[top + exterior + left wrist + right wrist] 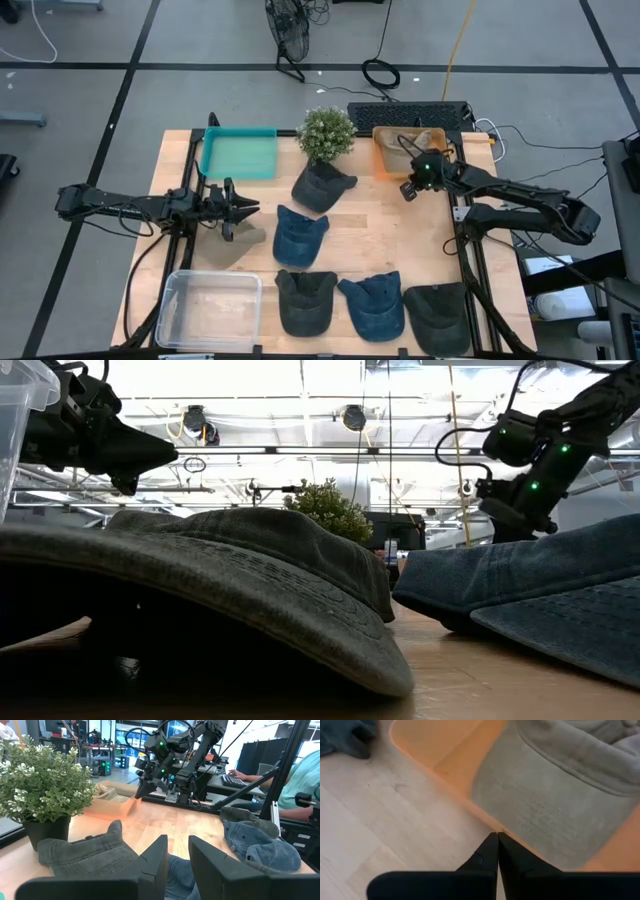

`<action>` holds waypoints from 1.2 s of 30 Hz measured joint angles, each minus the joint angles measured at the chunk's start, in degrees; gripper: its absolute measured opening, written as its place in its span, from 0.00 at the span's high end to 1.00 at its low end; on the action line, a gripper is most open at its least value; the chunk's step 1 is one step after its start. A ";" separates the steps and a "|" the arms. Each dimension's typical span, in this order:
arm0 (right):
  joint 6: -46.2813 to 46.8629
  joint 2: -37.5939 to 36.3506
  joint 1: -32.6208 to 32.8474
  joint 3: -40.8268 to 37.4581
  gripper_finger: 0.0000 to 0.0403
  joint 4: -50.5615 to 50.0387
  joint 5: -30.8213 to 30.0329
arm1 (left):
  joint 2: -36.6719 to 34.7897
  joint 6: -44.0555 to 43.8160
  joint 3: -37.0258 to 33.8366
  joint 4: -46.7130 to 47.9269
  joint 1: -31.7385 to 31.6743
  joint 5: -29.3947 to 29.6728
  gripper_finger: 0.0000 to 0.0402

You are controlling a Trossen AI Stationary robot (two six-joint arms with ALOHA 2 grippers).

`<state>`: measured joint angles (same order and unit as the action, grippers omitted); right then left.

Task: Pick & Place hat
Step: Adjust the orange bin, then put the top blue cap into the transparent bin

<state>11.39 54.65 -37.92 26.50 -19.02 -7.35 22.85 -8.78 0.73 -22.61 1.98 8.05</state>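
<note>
Several hats lie on the wooden table: a khaki one [238,250], a dark grey one [322,186] and a blue one [300,236], with three more in a row along the near edge. A beige hat [422,140] [560,800] lies inside the orange bin [384,162]. My left gripper [250,210] [177,852] is open and hovers above the khaki hat, pointing toward the table's right. My right gripper [408,190] [497,842] is shut and hangs over the orange bin's near left rim [470,807].
A teal tray [240,153] sits at the far left, with a potted plant [326,132] beside it. A clear plastic bin [210,308] stands at the near left corner. A black box with a mesh panel stands beyond the far edge. A seated person [300,775] is in the room behind.
</note>
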 joint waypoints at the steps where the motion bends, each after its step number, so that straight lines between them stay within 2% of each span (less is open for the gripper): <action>1: -0.16 0.00 -0.11 -0.30 1.00 -0.04 -0.02 | 0.00 0.00 0.00 -0.02 0.00 -0.01 0.78; 7: -1.82 -0.77 -0.31 -0.53 1.00 -0.97 -0.02 | 0.00 0.13 0.00 0.05 0.00 0.00 0.78; 12: -1.77 -4.69 -0.28 -0.53 1.00 -1.12 1.07 | 0.00 0.70 0.00 0.23 0.00 -0.02 0.78; 15: -1.79 -8.30 -0.28 -0.53 1.00 0.05 5.65 | 0.00 1.09 0.00 0.69 0.00 -0.08 0.78; 21: -0.53 -15.08 -0.16 -0.52 1.00 5.23 19.84 | 0.02 2.45 0.00 1.57 0.00 -0.10 0.78; 26: -1.05 -15.89 2.75 -0.52 1.00 9.97 20.98 | 0.02 2.08 -0.01 0.31 -0.02 -1.32 0.78; 31: -3.99 -12.75 7.89 -0.52 1.00 20.45 21.13 | 0.00 1.14 0.00 -4.19 -0.02 -6.47 0.78; 36: -7.88 -8.13 11.95 -0.52 1.00 40.43 20.92 | 0.36 -2.32 2.05 -0.75 0.02 -7.99 0.78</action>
<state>3.51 46.52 -25.97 25.98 21.41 13.57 23.21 -11.10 2.78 -23.36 2.00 0.06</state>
